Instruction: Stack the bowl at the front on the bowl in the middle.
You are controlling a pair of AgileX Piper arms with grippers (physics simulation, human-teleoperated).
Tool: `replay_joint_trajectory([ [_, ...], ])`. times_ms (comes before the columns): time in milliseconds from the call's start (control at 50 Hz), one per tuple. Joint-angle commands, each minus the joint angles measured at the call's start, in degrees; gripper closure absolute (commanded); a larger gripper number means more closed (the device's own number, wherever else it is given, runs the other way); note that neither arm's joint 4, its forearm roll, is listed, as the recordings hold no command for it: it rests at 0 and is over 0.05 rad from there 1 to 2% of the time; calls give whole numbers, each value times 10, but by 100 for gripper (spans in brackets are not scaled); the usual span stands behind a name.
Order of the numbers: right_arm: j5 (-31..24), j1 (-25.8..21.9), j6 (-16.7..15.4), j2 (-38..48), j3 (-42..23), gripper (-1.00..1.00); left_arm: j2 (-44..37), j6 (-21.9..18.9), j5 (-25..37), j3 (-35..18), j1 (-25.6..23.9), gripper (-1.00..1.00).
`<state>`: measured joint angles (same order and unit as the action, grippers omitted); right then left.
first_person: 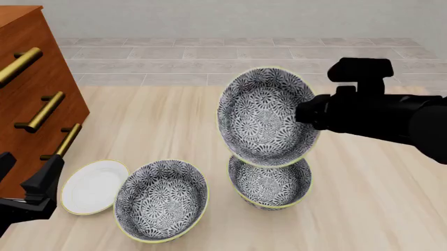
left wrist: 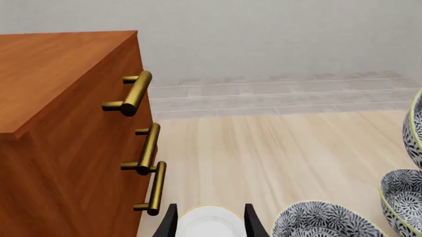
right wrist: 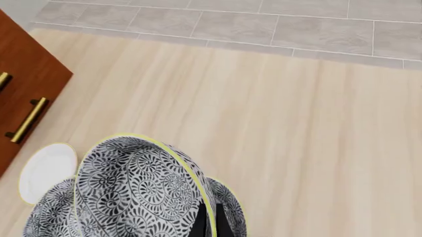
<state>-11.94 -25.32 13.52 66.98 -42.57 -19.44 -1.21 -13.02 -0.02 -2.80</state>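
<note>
My right gripper [first_person: 305,115] is shut on the rim of the bowl at the front [first_person: 264,116], a grey-and-white floral bowl with a pale yellow rim. It hangs tilted in the air, its inside facing the camera. Directly beneath it, the bowl in the middle [first_person: 269,183] stands upright on the table. The right wrist view shows the fingers [right wrist: 199,222] pinching the held bowl [right wrist: 132,187], with the lower bowl [right wrist: 231,210] behind it. My left gripper [first_person: 28,175] is open at the front left, above the table, holding nothing.
A third floral bowl [first_person: 160,200] sits at the front left, beside a flat white plate [first_person: 93,186]. The plate [left wrist: 209,224] shows between the open left fingers. A wooden cabinet [first_person: 31,68] with brass handles [left wrist: 135,93] stands at the left.
</note>
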Motion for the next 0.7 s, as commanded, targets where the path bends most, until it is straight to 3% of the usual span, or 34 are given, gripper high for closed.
replay_joint_trajectory([
  [20, 18, 3, 10, -1, 20, 100, -15, 0, -12, 0, 1, -100],
  [520, 39, 1, 39, 4, 63, 100, -42, -1, -34, 0, 1, -100],
  [620, 40, 2, 56, 2, 72, 100, -45, -1, -36, 0, 1, -100],
  [660, 41, -10, 77, -2, 80, 100, -46, -1, -37, 0, 1, -100],
  [680, 38, 3, 60, -2, 74, 100, -46, -2, -37, 0, 1, -100],
  [700, 40, 2, 63, -1, 75, 100, -46, -1, -37, 0, 1, -100],
])
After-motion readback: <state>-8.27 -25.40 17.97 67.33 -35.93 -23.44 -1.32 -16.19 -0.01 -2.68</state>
